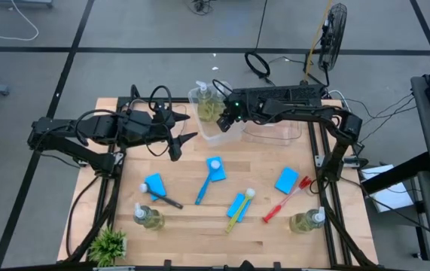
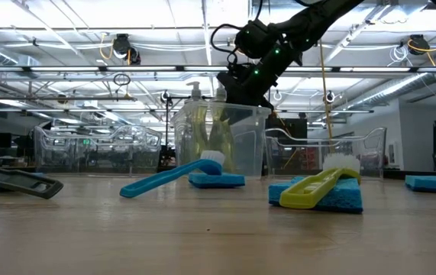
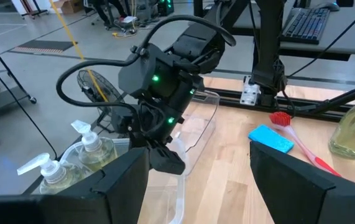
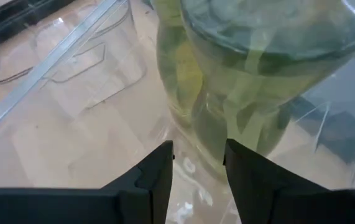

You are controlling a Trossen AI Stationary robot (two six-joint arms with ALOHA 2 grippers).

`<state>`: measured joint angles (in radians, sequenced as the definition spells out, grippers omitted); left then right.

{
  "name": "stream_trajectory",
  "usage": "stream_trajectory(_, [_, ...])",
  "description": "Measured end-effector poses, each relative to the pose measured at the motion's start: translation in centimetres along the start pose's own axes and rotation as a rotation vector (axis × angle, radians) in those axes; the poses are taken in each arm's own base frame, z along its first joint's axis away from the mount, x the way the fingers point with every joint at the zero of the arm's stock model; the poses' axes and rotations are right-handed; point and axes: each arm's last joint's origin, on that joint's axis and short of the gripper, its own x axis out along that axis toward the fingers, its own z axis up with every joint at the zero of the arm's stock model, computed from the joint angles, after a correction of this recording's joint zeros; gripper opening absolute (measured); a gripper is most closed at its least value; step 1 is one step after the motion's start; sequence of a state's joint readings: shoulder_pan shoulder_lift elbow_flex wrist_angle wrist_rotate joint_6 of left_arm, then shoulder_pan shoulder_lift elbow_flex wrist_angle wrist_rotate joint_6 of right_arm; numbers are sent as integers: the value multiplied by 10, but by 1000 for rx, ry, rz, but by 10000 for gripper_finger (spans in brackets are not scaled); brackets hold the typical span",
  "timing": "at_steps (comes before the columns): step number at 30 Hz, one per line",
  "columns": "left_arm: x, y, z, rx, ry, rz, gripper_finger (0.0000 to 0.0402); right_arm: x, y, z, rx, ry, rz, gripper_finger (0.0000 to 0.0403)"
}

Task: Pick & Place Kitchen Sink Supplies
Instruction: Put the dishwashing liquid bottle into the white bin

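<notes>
Above wooden table (image 1: 199,218): right gripper (image 1: 224,124) hangs over clear bin (image 1: 213,129) holding two soap bottles (image 1: 205,105), fingers narrowly apart, gripping nothing. Left gripper (image 1: 186,128) hovers just beside bin, jaws wide, empty. Two more bottles, four blue sponges (image 1: 154,183), four brushes (image 1: 204,187) lie across table front.

Two soap bottles (image 1: 207,105) binned; sponges (image 1: 287,181), brushes (image 1: 205,187) scattered on table
</notes>
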<state>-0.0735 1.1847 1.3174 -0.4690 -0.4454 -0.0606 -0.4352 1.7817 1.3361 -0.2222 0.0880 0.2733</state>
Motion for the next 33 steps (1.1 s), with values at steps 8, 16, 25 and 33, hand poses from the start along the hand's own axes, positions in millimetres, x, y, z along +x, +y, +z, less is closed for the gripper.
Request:
stream_trajectory(8, [0,0,0,8,1,0,274,-2,15,-5,8,14,34,134])
stream_trajectory(16, [0,0,0,11,2,-1,273,18,12,-9,44,-2,42,134])
stream_trajectory(25, [0,0,-2,11,16,-3,274,29,11,-9,41,-28,30,134])
stream_trajectory(33, [1,1,-1,16,15,6,274,31,8,-5,16,-83,0,134])
